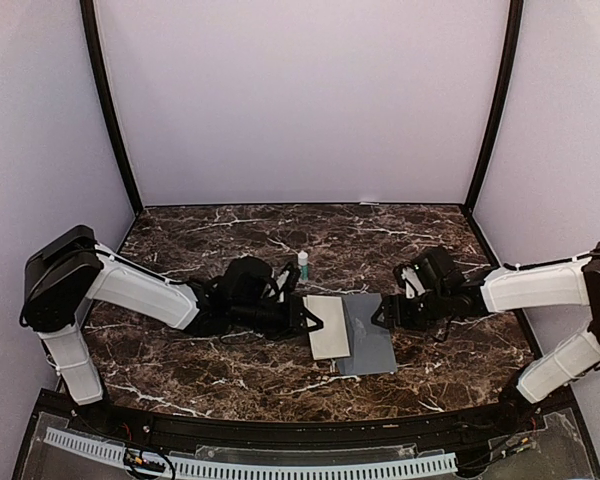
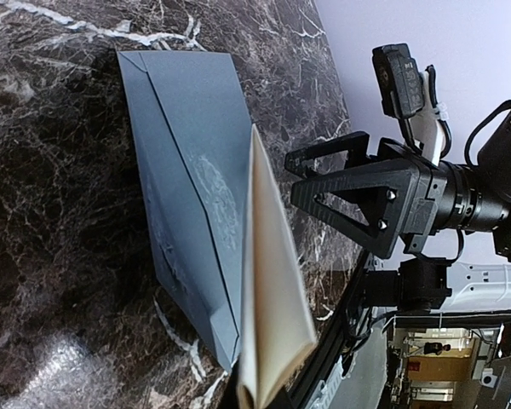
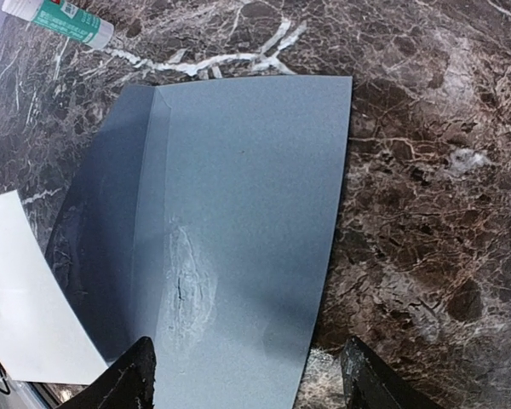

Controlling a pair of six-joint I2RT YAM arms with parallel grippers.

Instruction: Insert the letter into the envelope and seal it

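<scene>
The slate-grey envelope (image 1: 370,335) lies flat on the marble table, its pale emblem (image 3: 186,290) up. The cream-tan letter (image 1: 329,326) lies just left of it, its right edge over the envelope's left side. My left gripper (image 1: 315,322) is shut on the letter's left edge; in the left wrist view the letter (image 2: 272,290) stands on edge, running away from the jaws over the envelope (image 2: 187,170). My right gripper (image 1: 383,313) is open and hovers over the envelope's right edge, with one fingertip (image 3: 132,379) over the paper and the other over the table.
A small white glue stick with a green label (image 1: 303,265) stands just behind the letter, and lies at the top left in the right wrist view (image 3: 60,20). The enclosure's pale walls and black posts ring the table.
</scene>
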